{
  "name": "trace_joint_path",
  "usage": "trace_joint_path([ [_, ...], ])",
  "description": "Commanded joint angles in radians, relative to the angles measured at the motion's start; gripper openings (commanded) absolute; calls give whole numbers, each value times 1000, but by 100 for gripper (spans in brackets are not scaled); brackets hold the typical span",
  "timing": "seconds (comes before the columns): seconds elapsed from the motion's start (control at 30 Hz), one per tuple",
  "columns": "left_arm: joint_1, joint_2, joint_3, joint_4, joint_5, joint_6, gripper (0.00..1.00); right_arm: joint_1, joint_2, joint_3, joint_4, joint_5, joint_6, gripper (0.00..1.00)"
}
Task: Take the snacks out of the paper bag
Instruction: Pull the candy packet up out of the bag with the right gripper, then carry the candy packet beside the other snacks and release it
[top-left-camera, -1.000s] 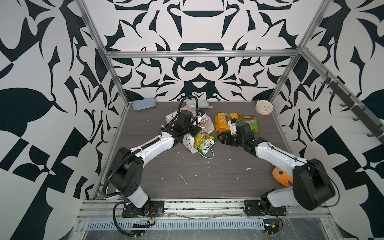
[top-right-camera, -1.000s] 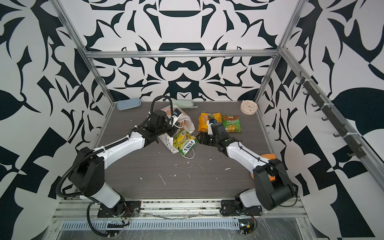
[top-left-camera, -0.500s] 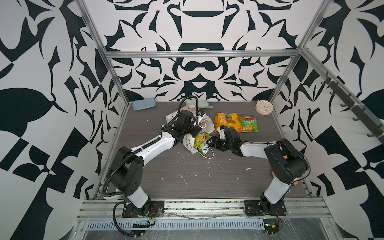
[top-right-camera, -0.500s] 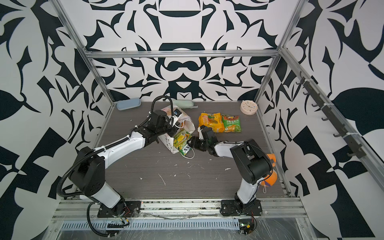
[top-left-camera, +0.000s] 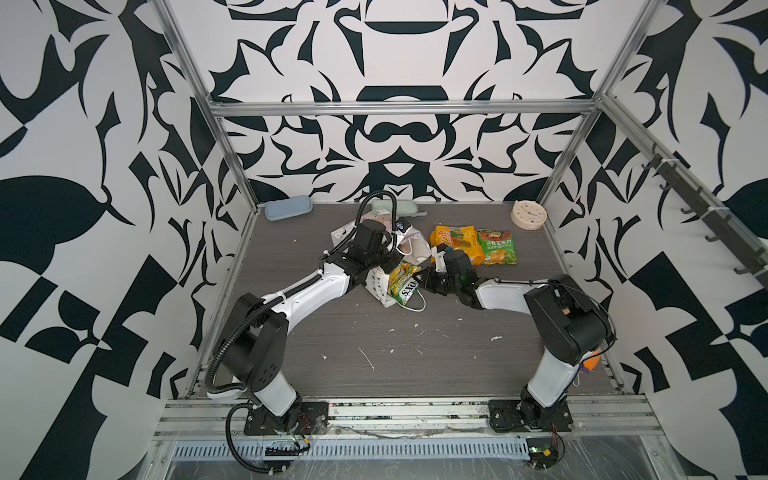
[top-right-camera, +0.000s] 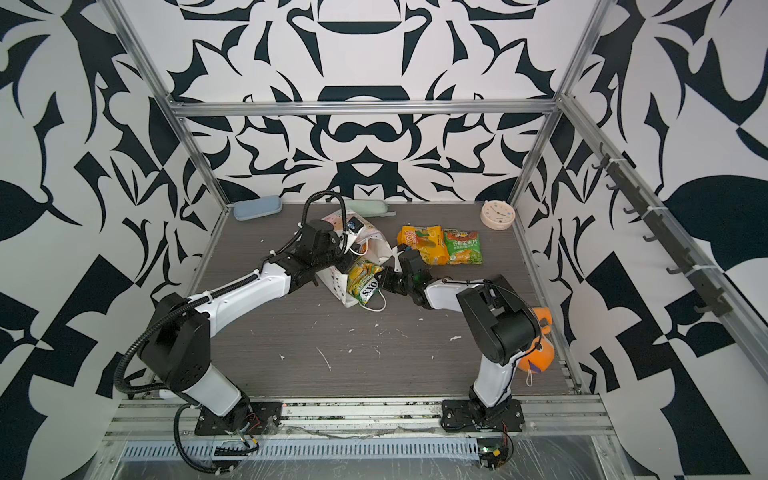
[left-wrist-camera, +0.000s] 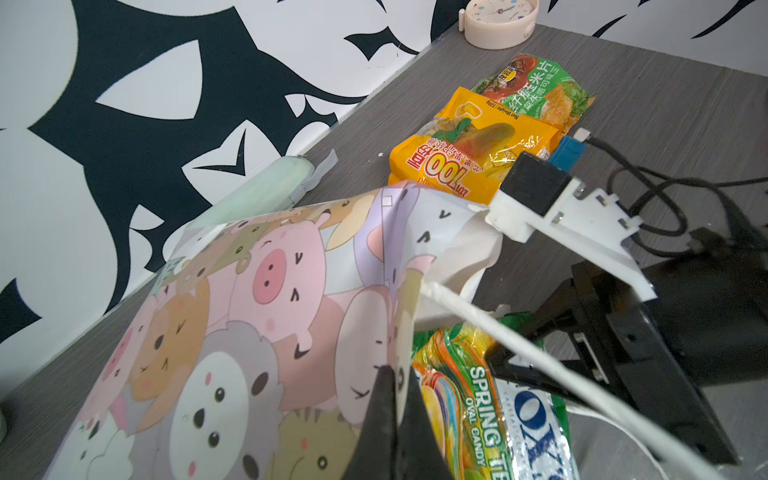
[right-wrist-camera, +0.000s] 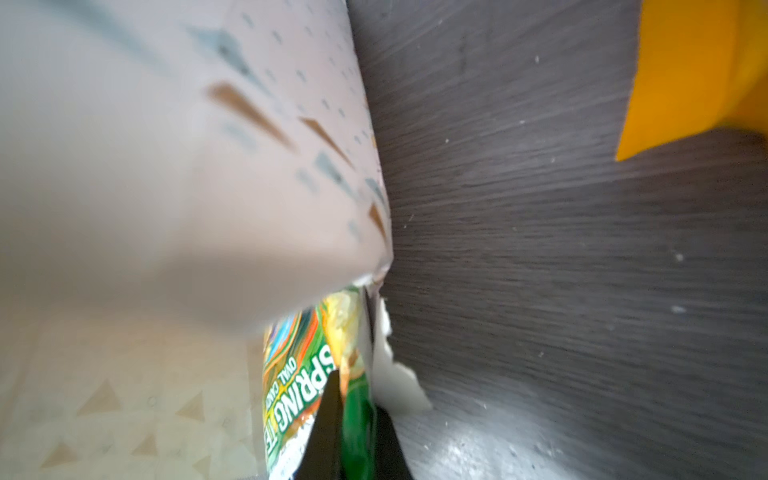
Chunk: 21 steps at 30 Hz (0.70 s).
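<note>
**Change from one second before.** My right end effector (top-left-camera: 424, 280) had stood with its jaws apart beside the yellow-orange packet (top-left-camera: 455, 241) at the back of the tabletop (top-left-camera: 374, 353). It had since crossed to the mouth of the paper bag (top-left-camera: 376, 286) and closed fully on an edge of the green candy packet (top-left-camera: 401, 284). The right wrist view showed that green edge pinched between the two dark fingers (right-wrist-camera: 328, 415). My left end effector (left-wrist-camera: 397, 399) stayed clamped tight on the bag's printed wall near its mouth. The bag and the two packets already out had not shifted.

**Position and axis.** The bag lay on its side left of centre, animal faces upward and mouth turned toward my right arm. The candy packet protruded from that mouth. In both top views its long axis ran roughly back to front, slightly tilted. The yellow-orange packet and a green snack packet (top-left-camera: 496, 247) lay flat side by side, touching, at the back right, close beside the bag's mouth.

**Hidden or unclear.** My left arm covered much of the bag in both top views, so I could not tell its own long axis or what remained inside. The right wrist view was blurred, with the bag's dotted side filling most of it. An orange plush toy (top-right-camera: 540, 353) showed only partly behind my right arm.
</note>
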Motion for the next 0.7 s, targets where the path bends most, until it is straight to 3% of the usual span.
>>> trace_joint_path([
  [0.0, 1, -9, 6, 12, 5, -11, 0, 17, -111, 54, -71, 33, -46, 6],
  [0.27, 2, -5, 4, 18, 9, -15, 0, 18, -213, 80, -217, 80, -118, 6],
  [0.33, 2, -6, 5, 19, 11, -15, 0, 18, -233, 77, -220, 82, -130, 0],
  [0.43, 2, -11, 4, 14, 11, -15, 0, 1, -287, 70, -238, 106, -145, 0],
  [0.67, 2, -22, -2, 9, 6, -17, 0, -68, -394, 113, -321, -5, -192, 0],
])
